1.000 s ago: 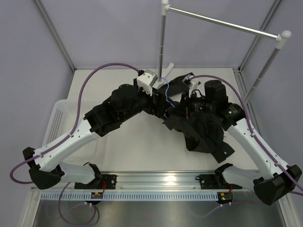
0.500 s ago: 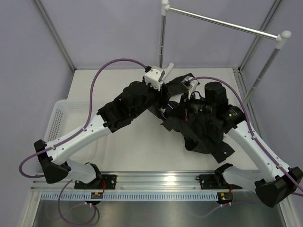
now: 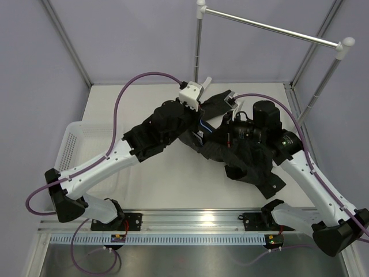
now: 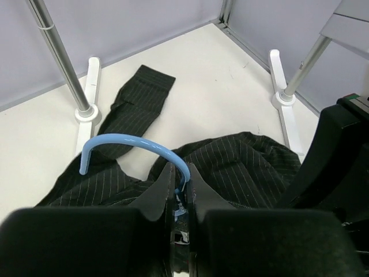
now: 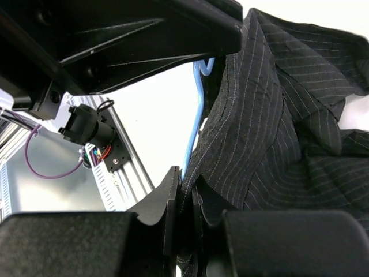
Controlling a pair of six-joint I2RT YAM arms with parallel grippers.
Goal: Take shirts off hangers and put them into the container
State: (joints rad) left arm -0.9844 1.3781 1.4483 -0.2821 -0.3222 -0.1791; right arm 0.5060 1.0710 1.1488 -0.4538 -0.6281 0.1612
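we see the black striped shirt [image 3: 249, 164] lying crumpled on the white counter [image 3: 150, 190], in the middle and a bit to the right, between the two arms. the light-blue hanger [image 4: 135, 140] sits in the neck part of the shirt, and its hook and a long piece of wire come out of the cloth. the left fingers [image 4: 172, 176] are pressed together on the wire just under the hook, so they pinch the hanger; the hook curves up and away from them, above the cloth. the right fingers [image 5: 176, 184] are closed on an edge of the shirt, and the cloth rises from them in a long fold. a blue wire of the hanger runs down to the same spot, and we cannot tell if it is caught there too. one sleeve [image 4: 135, 95] lies flat on the counter and reaches toward the foot of a post of the metal rail [image 3: 271, 29]. the white basket [image 3: 68, 141] stands at the left side of the counter, partly under the left arm, well apart from the shirt, which lies outside it.
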